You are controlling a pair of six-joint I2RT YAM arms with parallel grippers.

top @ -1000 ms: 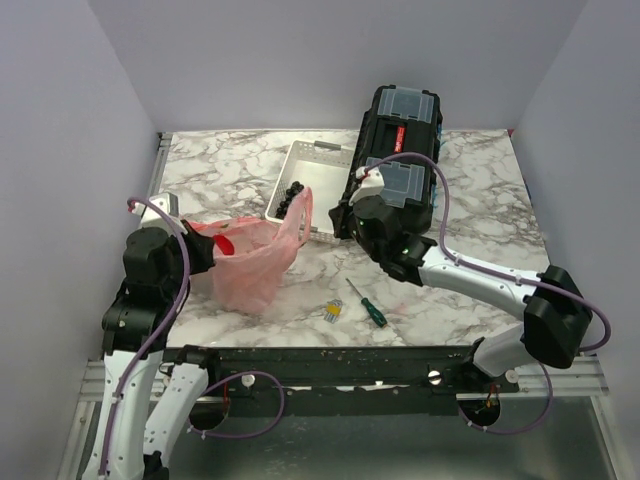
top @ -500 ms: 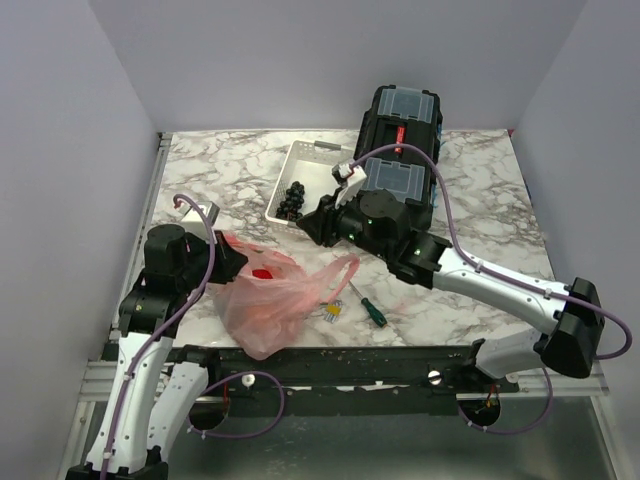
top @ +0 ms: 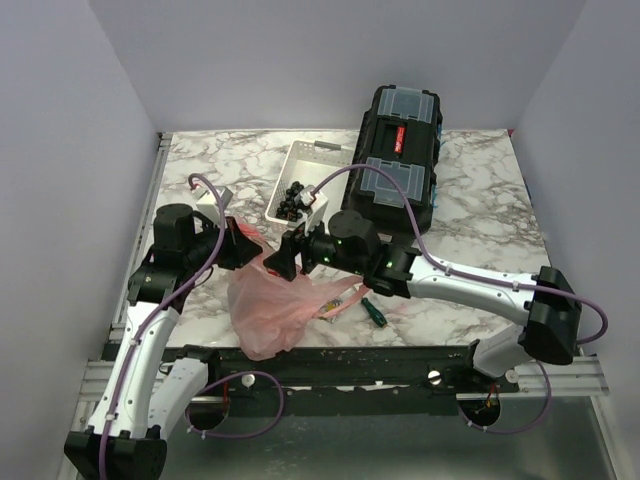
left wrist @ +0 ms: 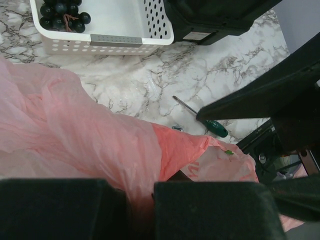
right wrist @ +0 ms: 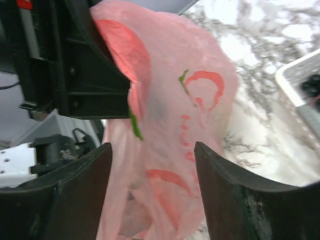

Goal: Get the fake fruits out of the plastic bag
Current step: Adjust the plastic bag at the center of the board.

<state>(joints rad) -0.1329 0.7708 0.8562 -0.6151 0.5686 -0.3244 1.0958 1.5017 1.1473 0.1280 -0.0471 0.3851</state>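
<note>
**Bag pinched, fruits not yet out**

The plastic bag slumps at the counter's near edge, at 6 o'clock from the white tray. The left jaws are clamped on its film. The right jaws gape wide and empty at its 12 o'clock side. No fake fruits show outside the bag and tray. If the bag tips edgeward, they could roll off.

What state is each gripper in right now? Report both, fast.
Left gripper: shut on the bag.
Right gripper: open, the bag just ahead of its fingers, not gripped.
</note>
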